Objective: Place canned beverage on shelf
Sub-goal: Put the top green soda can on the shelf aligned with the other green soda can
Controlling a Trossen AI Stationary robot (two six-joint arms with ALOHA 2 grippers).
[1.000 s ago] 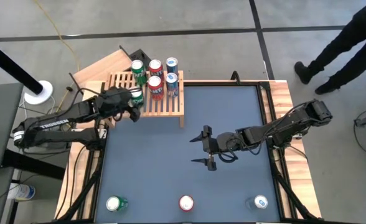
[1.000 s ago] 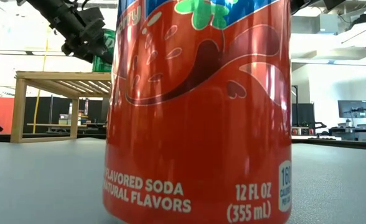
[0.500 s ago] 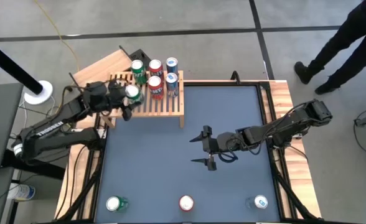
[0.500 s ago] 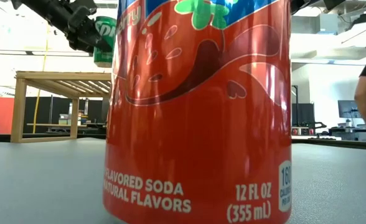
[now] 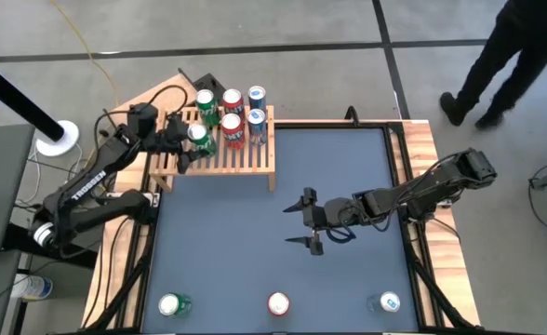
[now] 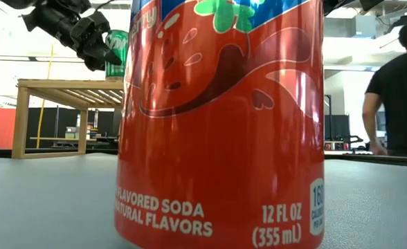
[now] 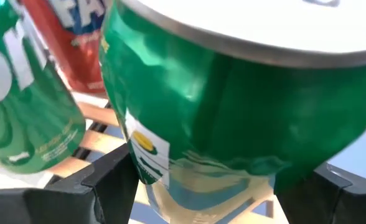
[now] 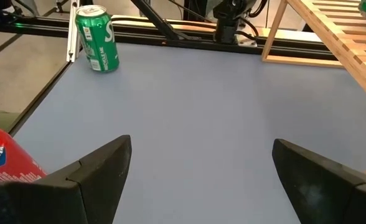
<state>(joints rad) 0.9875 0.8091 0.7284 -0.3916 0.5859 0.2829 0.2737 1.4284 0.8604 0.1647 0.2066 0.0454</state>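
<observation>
- Left gripper [image 5: 188, 144] has a green can [image 5: 198, 138] between its fingers, jaws spread to the can's width; I see it over the left part of the shelf [image 5: 246, 158], beside the cans already standing there.
- From the left wrist view the green can [image 7: 233, 106] fills most of the picture, a dark finger [image 7: 83, 186] on each side of it, slats below and another green can [image 7: 21, 106] and a red can [image 7: 71, 43] just beyond.
- From the low view the held can [image 6: 117, 52] is above the shelf top [image 6: 65, 84]; I cannot tell whether its base touches the slats.
- On the shelf I count five standing cans: a green one [image 5: 206, 100], two red [image 5: 232, 100] and two blue [image 5: 256, 96], in two short rows at the back.
- Right gripper [image 5: 303, 223] hangs over the middle of the table [image 5: 348, 177], fingers fully apart, holding nothing; its wrist view shows bare mat between the fingers [image 8: 89, 171].
- Three more cans stand along the table's near edge: green [image 5: 173, 304], red [image 5: 278, 303] and one with a blue side [image 5: 388, 302].
- Hard to read: the low view is mostly blocked by that red can [image 6: 221, 117] right at the lens, so the right arm is hidden there.
- A person [image 5: 506, 56] stands beyond the table's far right corner, cut off by the picture edge; in the low view I see the head, an arm and a dark-shirted torso [image 6: 397, 97].
</observation>
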